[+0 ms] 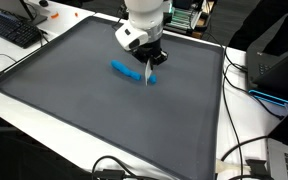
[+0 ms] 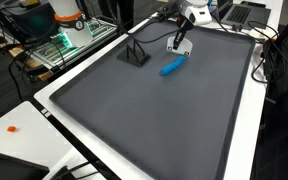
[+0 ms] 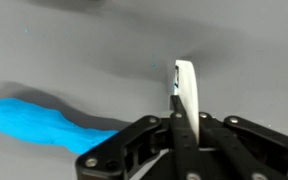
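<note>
Squarely pinched: a white scraper held on end over the mat

The black Robotiq gripper [image 3: 180, 128] has its two fingers [image 3: 160, 135] closed on a thin, wide white plastic scraper [image 3: 186, 88], which has a small teal mark on one edge. The pads clamp its lower part in the wrist view, so most of its length juts past them toward the top of the frame. Gripping it near one end like this probably leaves the free end clear to meet the surface.

In an exterior view the gripper [image 1: 149, 60] hangs at upper centre with the scraper [image 1: 147, 77] pointing almost straight down. Whether its tip touches the surface cannot be told.

Just beside the scraper lies a soft-looking bright blue oblong piece [image 1: 130, 70], flat and slanted. It sits at the lower left of the wrist view [image 3: 34, 122], apart from the fingers, and just below the gripper in an exterior view [image 2: 172, 66].

Both rest over a dark grey rubbery mat [image 1: 74, 95] that fills the middle of both exterior views and likely gives a plain working surface. A black triangular stand [image 2: 134, 53] sits on the mat left of the blue piece. A black keyboard [image 1: 12, 30] lies off the mat at upper left on a white table [image 1: 4, 60].
</note>
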### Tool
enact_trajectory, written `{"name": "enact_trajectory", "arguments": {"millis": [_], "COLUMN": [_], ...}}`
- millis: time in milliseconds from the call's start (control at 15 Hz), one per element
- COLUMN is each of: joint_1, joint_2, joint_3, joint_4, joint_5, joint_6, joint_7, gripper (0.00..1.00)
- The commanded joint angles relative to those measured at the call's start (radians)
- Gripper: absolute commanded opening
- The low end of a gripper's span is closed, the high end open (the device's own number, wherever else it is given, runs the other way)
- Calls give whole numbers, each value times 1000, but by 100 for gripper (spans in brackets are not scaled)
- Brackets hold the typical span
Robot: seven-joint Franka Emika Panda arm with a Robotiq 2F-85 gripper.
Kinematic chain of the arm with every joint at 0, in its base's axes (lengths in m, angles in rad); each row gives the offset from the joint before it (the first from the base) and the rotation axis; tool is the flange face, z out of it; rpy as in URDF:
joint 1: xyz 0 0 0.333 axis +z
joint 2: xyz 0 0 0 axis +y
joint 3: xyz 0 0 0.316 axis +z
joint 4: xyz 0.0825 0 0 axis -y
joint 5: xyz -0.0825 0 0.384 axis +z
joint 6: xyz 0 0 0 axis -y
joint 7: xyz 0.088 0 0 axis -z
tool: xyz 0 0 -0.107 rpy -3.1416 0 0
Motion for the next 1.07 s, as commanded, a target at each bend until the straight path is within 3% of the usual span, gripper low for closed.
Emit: {"name": "enact_trajectory", "arguments": {"millis": [0,533,1000], "joint_1": [-19,-36,-60], "joint_2": [-53,-135,-120], "joint_3": [23,-4,-21], "joint_4": [-52,-42,-27], "joint_5": [40,20,21], "joint_6": [-19,-27,-23], "joint_7": [-44,-39,-39], "gripper": [1,1,1]}}
